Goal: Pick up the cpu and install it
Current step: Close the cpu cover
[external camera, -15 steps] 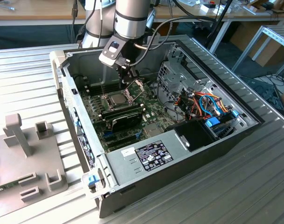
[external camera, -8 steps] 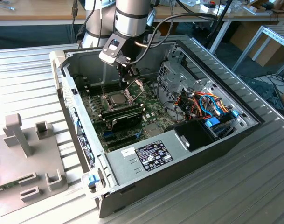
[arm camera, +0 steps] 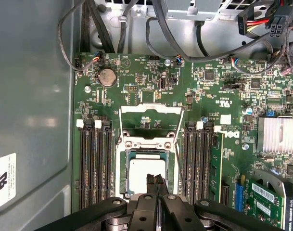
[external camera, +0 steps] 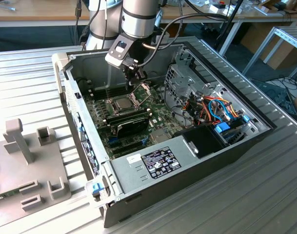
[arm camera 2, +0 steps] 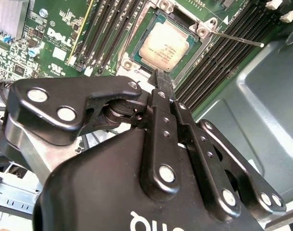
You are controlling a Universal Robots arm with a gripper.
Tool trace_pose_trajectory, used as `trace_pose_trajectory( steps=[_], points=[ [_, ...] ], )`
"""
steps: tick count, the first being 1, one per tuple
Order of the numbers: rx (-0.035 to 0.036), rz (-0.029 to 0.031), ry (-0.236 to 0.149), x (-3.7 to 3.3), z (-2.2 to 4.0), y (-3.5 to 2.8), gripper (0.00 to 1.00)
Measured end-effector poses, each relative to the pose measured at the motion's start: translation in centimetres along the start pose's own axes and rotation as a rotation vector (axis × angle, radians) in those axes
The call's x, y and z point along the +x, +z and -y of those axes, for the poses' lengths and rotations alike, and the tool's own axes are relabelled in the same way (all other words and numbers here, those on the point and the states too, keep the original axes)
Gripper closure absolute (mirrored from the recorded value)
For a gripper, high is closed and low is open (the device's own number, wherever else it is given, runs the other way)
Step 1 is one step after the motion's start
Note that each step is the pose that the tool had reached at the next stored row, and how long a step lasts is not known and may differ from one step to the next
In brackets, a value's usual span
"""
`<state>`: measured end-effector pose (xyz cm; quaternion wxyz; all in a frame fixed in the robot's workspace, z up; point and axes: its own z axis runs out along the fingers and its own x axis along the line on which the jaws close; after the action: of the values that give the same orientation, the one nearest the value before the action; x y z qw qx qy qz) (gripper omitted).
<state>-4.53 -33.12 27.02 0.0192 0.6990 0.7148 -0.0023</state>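
The cpu [external camera: 123,103] lies flat in its socket [arm camera: 120,168], left of centre in the exterior view. The gripper [arm camera: 156,185] hangs just above, its 2 fingers pressed together, empty. Any seating touch should probably come straight down, lightly.

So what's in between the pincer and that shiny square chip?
Nothing. In the first wrist view the pincer hangs right over the cpu, which sits in its socket, and nothing shows between them.
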Motion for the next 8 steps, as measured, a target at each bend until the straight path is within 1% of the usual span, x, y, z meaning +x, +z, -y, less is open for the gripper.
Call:
trace_pose_trajectory(
  steps=[8],
  points=[
    [-0.0001, 0.0, 0.0, -0.01, -0.54, 0.02, 0.89]
  ],
)
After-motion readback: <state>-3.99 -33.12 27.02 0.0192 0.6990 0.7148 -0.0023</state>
